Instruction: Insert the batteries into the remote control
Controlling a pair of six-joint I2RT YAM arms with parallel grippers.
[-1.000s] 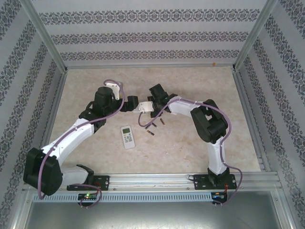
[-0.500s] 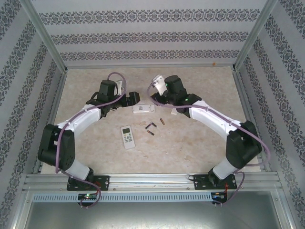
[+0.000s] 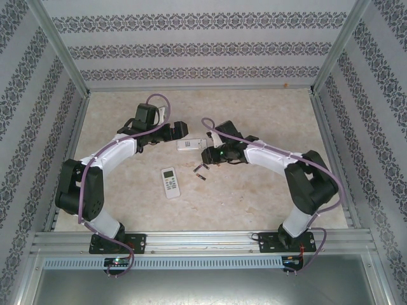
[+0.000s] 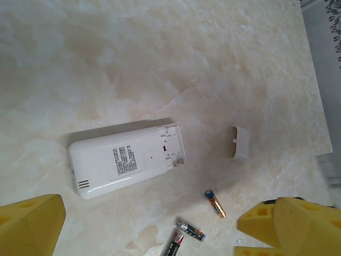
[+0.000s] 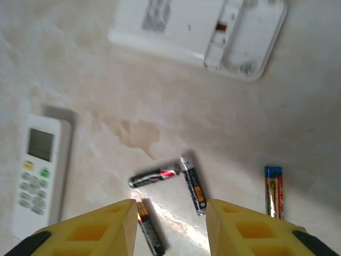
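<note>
Set down and let go of the remote control [image 3: 191, 145] — lay back-up about the middle of the table [image 3: 267, 114], a little toward the far edge, battery bay [image 4: 171, 148] bare and empty, cover [image 4: 240, 142] off and lying near its open end. Had been caught between both arms a second earlier; rested free at this moment, touched by nothing. Barely shifted the left gripper [image 3: 179, 130] over the last half second: hung just off the remote on its far-left side, jaws spread wide, nothing between them. Swung the right gripper [image 5: 170, 216] toward the near edge instead, off the remote and over the batteries [image 5: 192, 184] — jaws spread there too, straddling the loose cluster without touching any. Counted four cells in the right wrist view: two meeting at one end, one closer in between the jaws, one apart from the rest; all flat on the table, just on the near side of the remote. Left alone a second remote [image 3: 170, 182], face-up with its buttons showing, farther toward the near edge. Judged the opening step done and the loading not begun: bay exposed, no cell seated, first pick only being lined up. Would call next for a narrow pinch on a single cell, with the touching pair likely the awkward choice
</note>
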